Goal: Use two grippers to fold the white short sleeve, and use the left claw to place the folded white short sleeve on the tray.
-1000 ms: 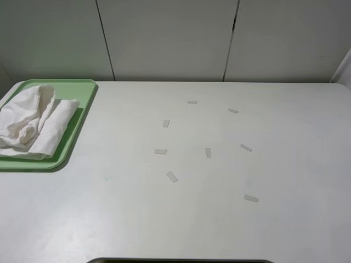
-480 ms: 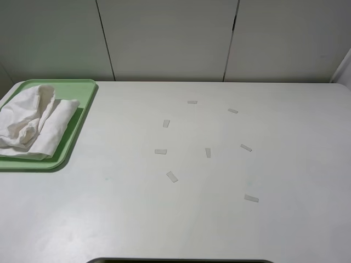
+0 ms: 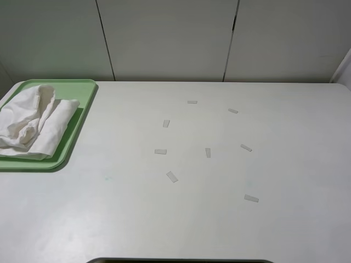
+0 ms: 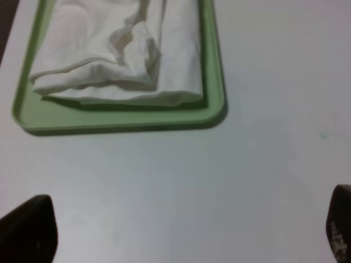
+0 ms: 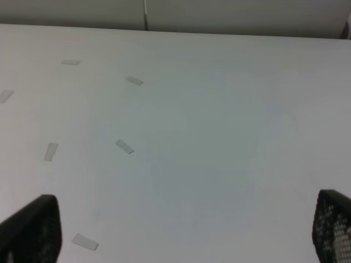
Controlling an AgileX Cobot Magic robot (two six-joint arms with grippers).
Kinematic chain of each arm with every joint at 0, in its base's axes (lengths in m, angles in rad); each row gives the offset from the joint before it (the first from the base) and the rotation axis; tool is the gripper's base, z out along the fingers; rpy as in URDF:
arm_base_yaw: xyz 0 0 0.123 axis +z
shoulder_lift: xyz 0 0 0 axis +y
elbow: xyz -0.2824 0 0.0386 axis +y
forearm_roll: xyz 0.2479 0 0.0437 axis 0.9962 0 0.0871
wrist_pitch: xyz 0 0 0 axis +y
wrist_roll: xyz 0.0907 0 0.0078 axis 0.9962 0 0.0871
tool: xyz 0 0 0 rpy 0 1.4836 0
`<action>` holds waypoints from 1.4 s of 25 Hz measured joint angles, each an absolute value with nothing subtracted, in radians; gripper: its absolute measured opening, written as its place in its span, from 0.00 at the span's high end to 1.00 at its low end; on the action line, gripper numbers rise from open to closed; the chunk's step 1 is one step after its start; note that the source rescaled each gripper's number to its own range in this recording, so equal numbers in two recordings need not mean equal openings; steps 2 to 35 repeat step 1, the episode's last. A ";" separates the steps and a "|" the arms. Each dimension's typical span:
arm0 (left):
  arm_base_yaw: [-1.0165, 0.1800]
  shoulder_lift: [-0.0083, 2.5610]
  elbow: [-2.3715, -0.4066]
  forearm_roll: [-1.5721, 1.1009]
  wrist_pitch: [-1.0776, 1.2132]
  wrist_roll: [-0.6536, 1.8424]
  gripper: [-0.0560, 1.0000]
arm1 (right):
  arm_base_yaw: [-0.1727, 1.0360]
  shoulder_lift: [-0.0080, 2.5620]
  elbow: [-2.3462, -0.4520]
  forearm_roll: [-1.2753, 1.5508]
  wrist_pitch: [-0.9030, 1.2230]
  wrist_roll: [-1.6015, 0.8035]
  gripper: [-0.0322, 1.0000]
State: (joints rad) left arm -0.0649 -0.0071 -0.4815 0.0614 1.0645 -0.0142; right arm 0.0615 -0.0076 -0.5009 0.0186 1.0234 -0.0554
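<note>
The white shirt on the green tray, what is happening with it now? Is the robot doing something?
Nothing is handling it at this moment. The white short sleeve lies loosely folded and bunched on the tray at the far left of the table. The left claw hangs open above bare table beside the tray, holding nothing. The right gripper is open too, above the small tape strips. The placing step looks done.

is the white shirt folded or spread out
Folded, loosely: the white short sleeve lies bunched in layers on the tray, within its rim.
</note>
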 joint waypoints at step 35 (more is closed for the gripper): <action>-0.034 -0.007 -0.481 0.061 1.064 -0.014 0.02 | 0.062 -0.008 -0.501 0.019 1.023 -0.055 0.00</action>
